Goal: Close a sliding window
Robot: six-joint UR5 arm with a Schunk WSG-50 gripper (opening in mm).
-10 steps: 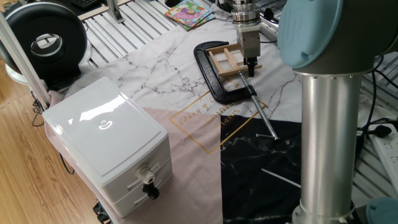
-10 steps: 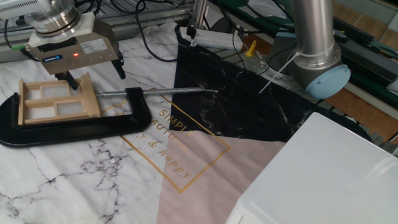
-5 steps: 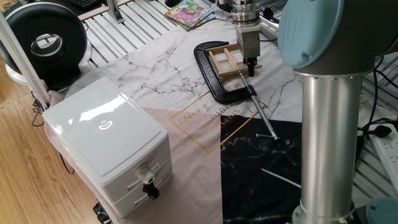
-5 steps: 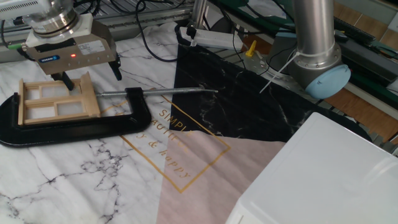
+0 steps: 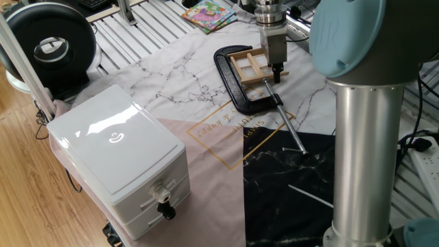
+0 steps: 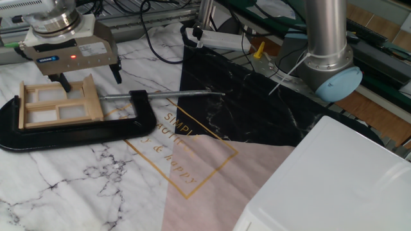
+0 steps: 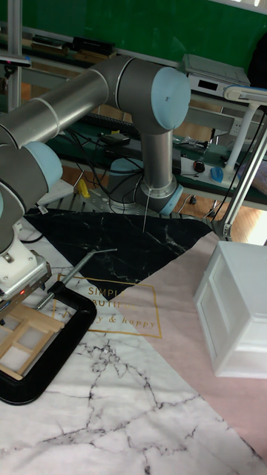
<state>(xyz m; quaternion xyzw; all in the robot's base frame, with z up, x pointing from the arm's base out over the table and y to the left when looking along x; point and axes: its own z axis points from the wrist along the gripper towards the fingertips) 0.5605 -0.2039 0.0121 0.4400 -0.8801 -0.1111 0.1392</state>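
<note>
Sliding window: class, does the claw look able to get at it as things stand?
Probably yes. The claw hangs at the sliding window's far edge, nothing between them; the black C-clamp only grips the frame's outer sides.

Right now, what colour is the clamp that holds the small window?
Black. The C-clamp shows best in the other fixed view, around the light-wood sliding window.

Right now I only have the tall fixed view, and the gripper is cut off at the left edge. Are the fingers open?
Observer: Open. The other fixed view shows the gripper with its fingers spread well apart.
Operator: Where are they against the window?
Observer: Low along the far side of the sliding window, one by its far rail and the other past its end on the clamp-screw side.
Operator: Anything beyond the clamp?
Observer: In one fixed view a colourful booklet lies beyond the black C-clamp, apart from it.
</note>
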